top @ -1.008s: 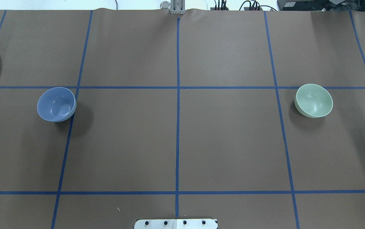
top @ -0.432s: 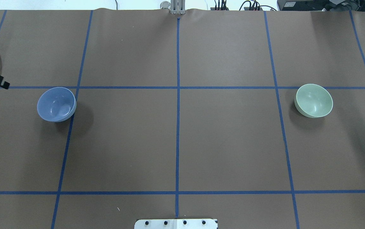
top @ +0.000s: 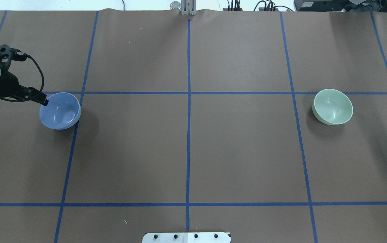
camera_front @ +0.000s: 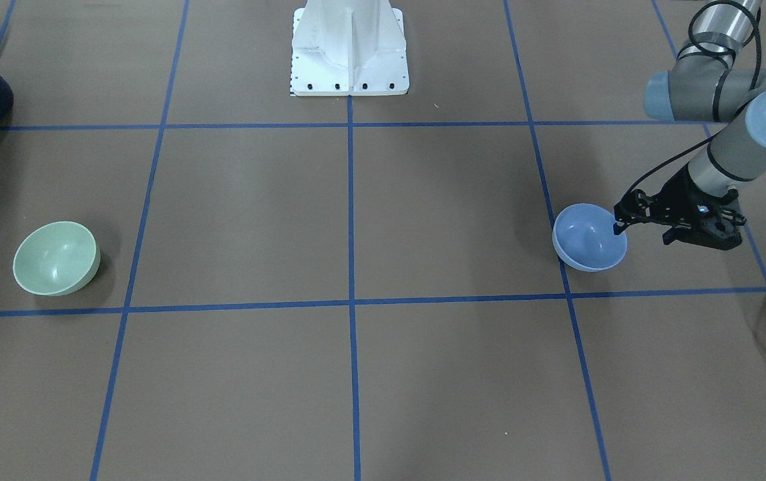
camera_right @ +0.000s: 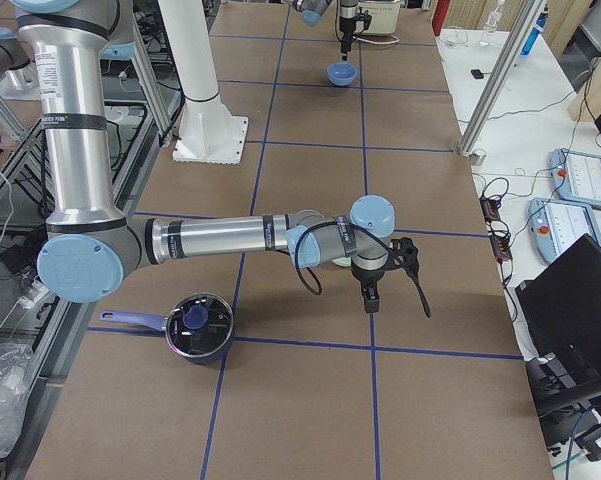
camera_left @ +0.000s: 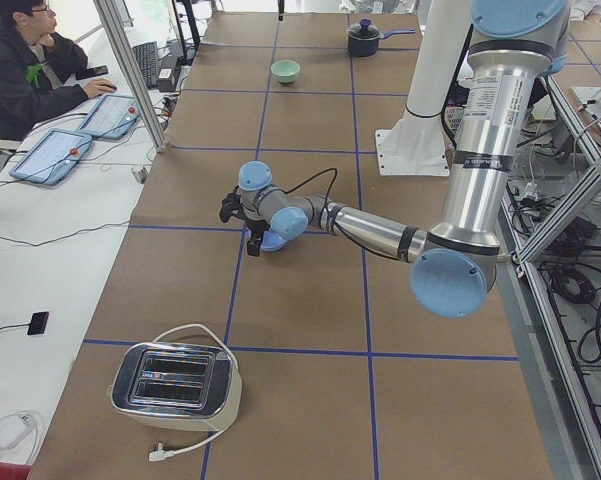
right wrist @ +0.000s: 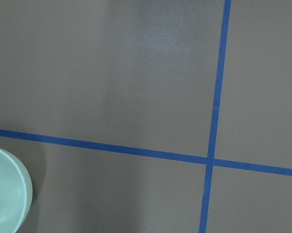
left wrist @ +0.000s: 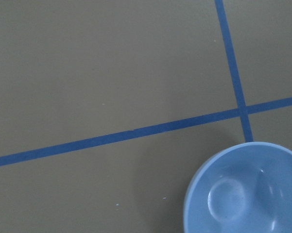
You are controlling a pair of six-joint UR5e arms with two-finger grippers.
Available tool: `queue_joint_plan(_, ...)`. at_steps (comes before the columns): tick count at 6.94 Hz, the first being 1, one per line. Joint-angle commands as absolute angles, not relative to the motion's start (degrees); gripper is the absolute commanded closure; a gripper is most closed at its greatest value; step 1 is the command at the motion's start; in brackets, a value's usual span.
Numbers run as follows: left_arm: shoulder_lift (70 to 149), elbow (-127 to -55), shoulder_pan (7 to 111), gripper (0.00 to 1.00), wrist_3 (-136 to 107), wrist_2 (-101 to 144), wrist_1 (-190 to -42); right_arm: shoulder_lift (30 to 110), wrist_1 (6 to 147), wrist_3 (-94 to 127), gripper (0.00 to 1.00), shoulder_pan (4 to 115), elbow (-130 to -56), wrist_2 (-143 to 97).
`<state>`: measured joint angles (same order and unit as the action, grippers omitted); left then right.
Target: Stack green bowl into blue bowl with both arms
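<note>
Overhead, front views: left gripper (top: pixel 42 100) at blue bowl (top: pixel 60 111) outer rim, bowl just inboard; jaw gap unreadable. Only right-side view clearly shows right gripper (camera_right: pixel 370 297), state untellable; its wrist view catches green bowl (right wrist: pixel 7 194) edge nearby. Bowls upright, well apart.

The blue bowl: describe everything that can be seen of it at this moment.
The blue bowl is small, round and periwinkle. It looks like plastic, with a glossy inside and a round flat bottom. It stands upright and empty on the brown paper-covered table, on the robot's left side. Its edge overlaps a blue tape line just beside a crossing. The left gripper hangs at its outer rim with one finger over the rim. Whether it touches the bowl cannot be told.
</note>
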<state>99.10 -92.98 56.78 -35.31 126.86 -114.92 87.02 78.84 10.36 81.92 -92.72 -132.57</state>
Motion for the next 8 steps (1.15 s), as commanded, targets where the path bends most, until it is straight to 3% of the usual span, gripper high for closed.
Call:
queue_joint_plan(1,100.8,-88.62,55.72,0.28,-35.6,126.47,-118.46,87.01,78.84,10.46,0.0,81.91,-92.72,-132.63)
queue_joint_plan(2,101.07,-87.55,55.72,0.76,-35.6,126.39,-120.13,87.01,78.84,10.46,0.0,81.91,-92.72,-132.63)
queue_joint_plan(3,101.07,-87.71,55.72,1.0,-35.6,126.39,-120.23,87.01,78.84,10.46,0.0,81.91,-92.72,-132.63)
queue_joint_plan(7,101.34,-92.35,55.81,1.0,-41.0,127.17,-120.5,87.01,78.92,10.55,0.0,81.83,-92.72,-132.63)
queue_joint_plan(8,104.38,-94.29,55.81,1.0,-48.09,127.18,-119.71,87.01,78.84,10.63,0.0,81.83,-92.64,-132.63)
